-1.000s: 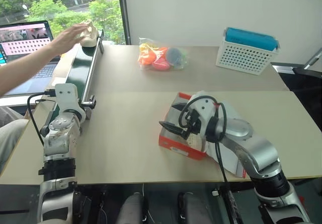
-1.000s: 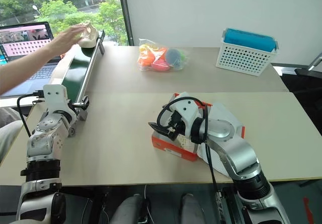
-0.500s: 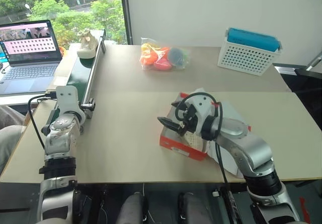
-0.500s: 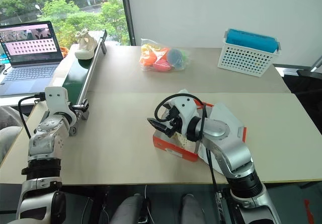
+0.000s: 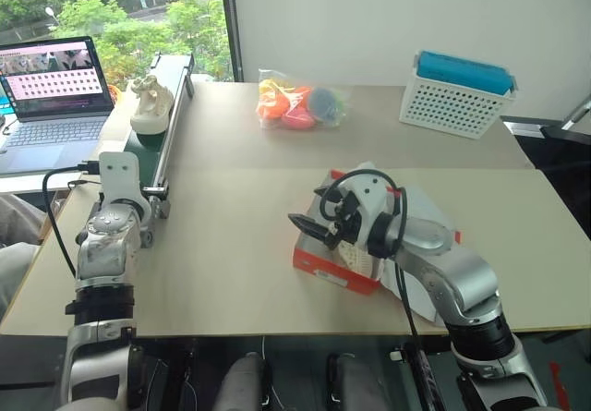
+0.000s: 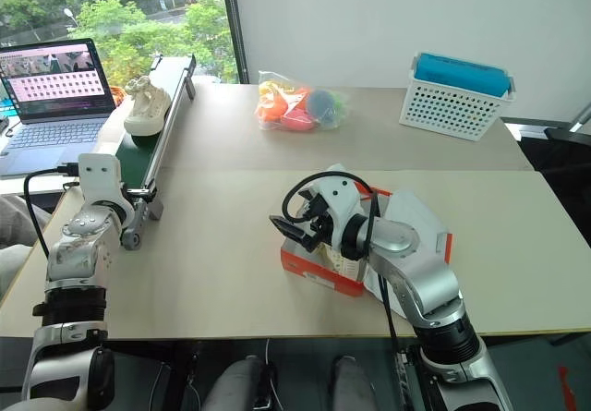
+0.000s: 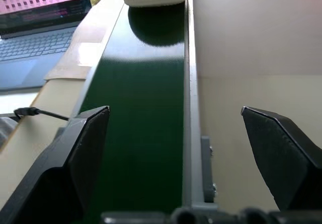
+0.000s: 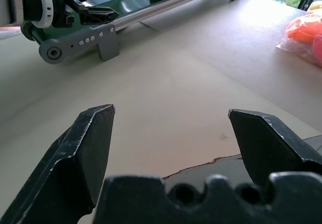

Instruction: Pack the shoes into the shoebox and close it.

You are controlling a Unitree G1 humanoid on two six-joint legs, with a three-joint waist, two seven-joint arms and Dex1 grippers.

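Your left hand (image 7: 173, 148) is spread wide and empty over the near end of the green conveyor belt (image 5: 148, 148), with one cream shoe (image 5: 149, 102) farther up the belt. Your right hand (image 8: 173, 133) is also spread and empty, over the open shoebox (image 5: 323, 265), where a second shoe (image 5: 356, 257) lies. A laptop (image 5: 51, 97), toy bag (image 5: 297, 102) and white basket (image 5: 452, 102) stand well apart on the bench (image 5: 231, 245).

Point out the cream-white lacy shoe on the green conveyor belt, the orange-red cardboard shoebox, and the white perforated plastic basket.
cream-white lacy shoe (image 5: 150, 104), left eye view, middle of its upper.
orange-red cardboard shoebox (image 5: 319, 265), left eye view, its near red side wall.
white perforated plastic basket (image 5: 447, 106), left eye view, its perforated front wall.
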